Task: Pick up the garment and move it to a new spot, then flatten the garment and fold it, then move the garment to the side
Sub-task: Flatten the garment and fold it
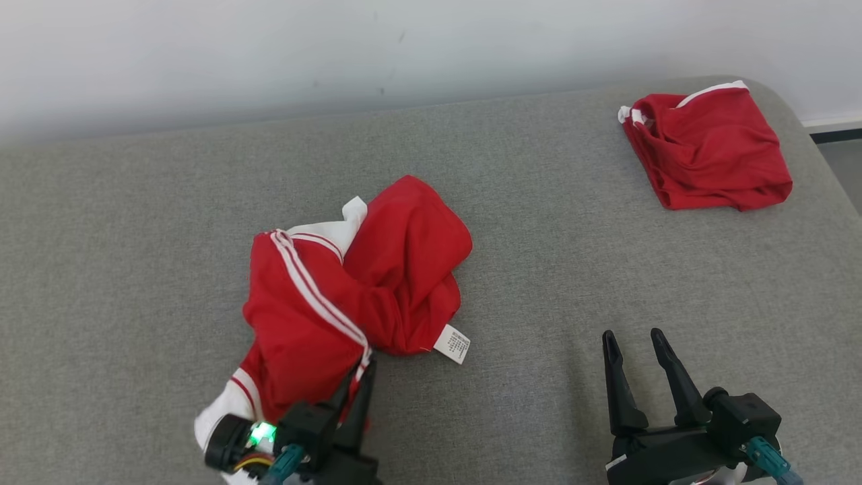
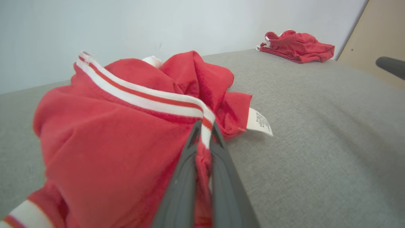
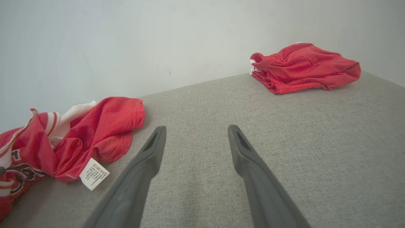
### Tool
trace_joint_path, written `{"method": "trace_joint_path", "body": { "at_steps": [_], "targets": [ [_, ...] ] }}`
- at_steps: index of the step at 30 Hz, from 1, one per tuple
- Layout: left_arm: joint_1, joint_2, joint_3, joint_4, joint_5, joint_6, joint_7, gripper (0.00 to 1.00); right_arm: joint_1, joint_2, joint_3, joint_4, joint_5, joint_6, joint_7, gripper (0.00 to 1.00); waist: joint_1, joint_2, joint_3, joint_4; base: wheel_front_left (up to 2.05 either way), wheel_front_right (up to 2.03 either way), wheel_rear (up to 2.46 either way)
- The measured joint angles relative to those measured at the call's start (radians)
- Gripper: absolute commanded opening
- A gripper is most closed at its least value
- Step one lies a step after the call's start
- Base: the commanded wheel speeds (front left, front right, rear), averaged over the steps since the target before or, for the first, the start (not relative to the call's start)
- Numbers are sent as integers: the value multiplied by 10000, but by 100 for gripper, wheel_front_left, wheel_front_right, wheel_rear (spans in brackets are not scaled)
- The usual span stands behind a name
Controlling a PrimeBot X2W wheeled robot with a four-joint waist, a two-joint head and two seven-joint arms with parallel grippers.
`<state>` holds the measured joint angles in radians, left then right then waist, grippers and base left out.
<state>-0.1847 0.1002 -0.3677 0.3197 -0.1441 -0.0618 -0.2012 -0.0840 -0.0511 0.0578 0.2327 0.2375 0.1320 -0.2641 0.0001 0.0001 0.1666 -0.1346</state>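
Well, the crumpled red garment [image 1: 350,289] lies in a heap on the grey surface [image 1: 135,202], left of the middle and toward the front edge. A white double stripe runs across its folds. A white care label [image 1: 452,343] sticks out flat on the cloth at the heap's right side.

The left gripper [image 1: 363,370] comes in from the front edge, its two dark fingers clenched on the garment. In the left wrist view the striped band is pinched between the tips [image 2: 205,126].

The right gripper [image 1: 632,335] is near the front edge on the right, well apart from the heap. Its fingers are spread wide and hold nothing, with bare grey fabric between them [image 3: 196,128].

A second red garment [image 1: 707,151], folded into a rough square with white trim at its edge, sits in the far right corner by the pale wall [image 1: 269,54].
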Motion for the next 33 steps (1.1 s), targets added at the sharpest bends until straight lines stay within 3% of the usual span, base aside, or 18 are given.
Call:
{"method": "trace_joint_path", "body": {
  "at_steps": [5,11,18,20,26,33],
  "targets": [
    [-893,-303,-596,-94,-288,-278,-44,0,16,0,-42,58,75,0,0,100,-1,0,-169,-126,0,0,0],
    [-2011,-462,-1129,-1160,-978,-359,-31,0,51,2,-119,86,88,0,0,100,-1,-1,-357,-159,0,0,0],
    [-2341,-495,-1197,-2610,-1768,188,52,0,319,0,-422,92,63,0,0,100,-1,0,-498,144,0,0,0],
    [-2156,-458,-1047,-2817,-1848,389,98,0,363,2,-433,107,19,0,0,100,-1,-1,-537,289,0,0,0],
    [-599,506,201,-2600,-2324,999,-75,0,380,4,-320,146,-21,0,0,100,-1,-1,-659,721,0,0,0],
    [557,1049,1687,-1720,-2966,1283,-499,0,325,4,-282,153,-153,0,0,100,-1,-1,-595,872,0,0,0]
  ]
}}
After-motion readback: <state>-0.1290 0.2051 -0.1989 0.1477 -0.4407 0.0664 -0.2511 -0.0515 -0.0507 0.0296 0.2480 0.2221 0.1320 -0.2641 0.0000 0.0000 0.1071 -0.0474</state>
